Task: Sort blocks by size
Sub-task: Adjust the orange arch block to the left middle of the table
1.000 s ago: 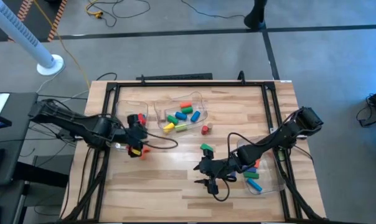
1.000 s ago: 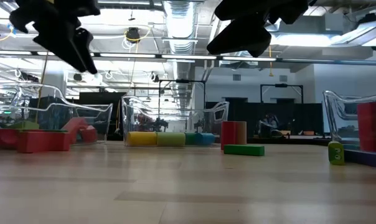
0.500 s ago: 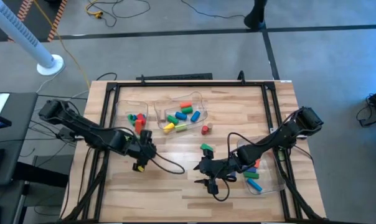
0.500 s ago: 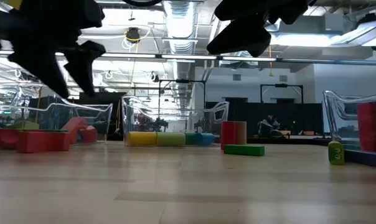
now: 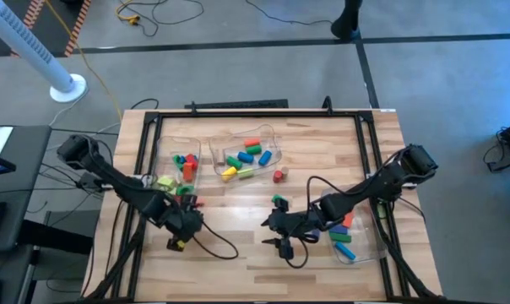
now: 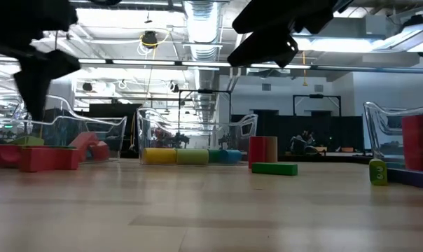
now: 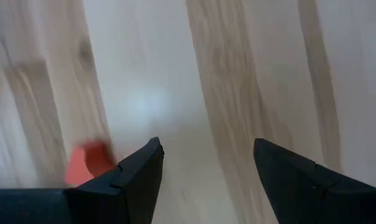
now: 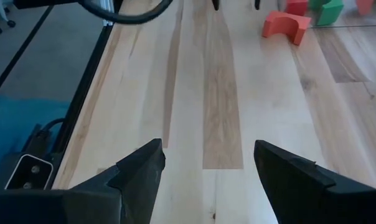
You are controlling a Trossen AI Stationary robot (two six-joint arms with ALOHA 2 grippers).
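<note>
High view: a wooden table (image 5: 238, 253) carries three clear bins, and the sorting looks well advanced but not finished. Taking the middle bin (image 5: 274, 143) at the far edge as the landmark, it holds the biggest gathered lot of blocks (image 5: 243, 159), yellow, green, blue and orange pieces lying together. The bin on its left (image 5: 164, 145) holds a smaller cluster of red, green and blue pieces (image 5: 184, 162), while the bin well off to its right and nearer the front (image 5: 375, 245) holds blue, green and red ones (image 5: 343, 245).

Several blocks lie loose on the bare wood. A green bar (image 5: 279, 201) sits toward the front from the middle bin, a small red block (image 5: 278, 175) stands just beside that bin's near right corner, and an orange arch (image 8: 286, 26) with a few neighbours lies by the left bin's near side. By this showing, those strays are what is left to sort.

The left gripper (image 5: 181, 240) hangs over bare table well forward and left of the middle bin, jaws spread and empty. The right gripper (image 5: 282, 241) hovers forward of the middle bin, just past the green bar, jaws wide and holding nothing.
</note>
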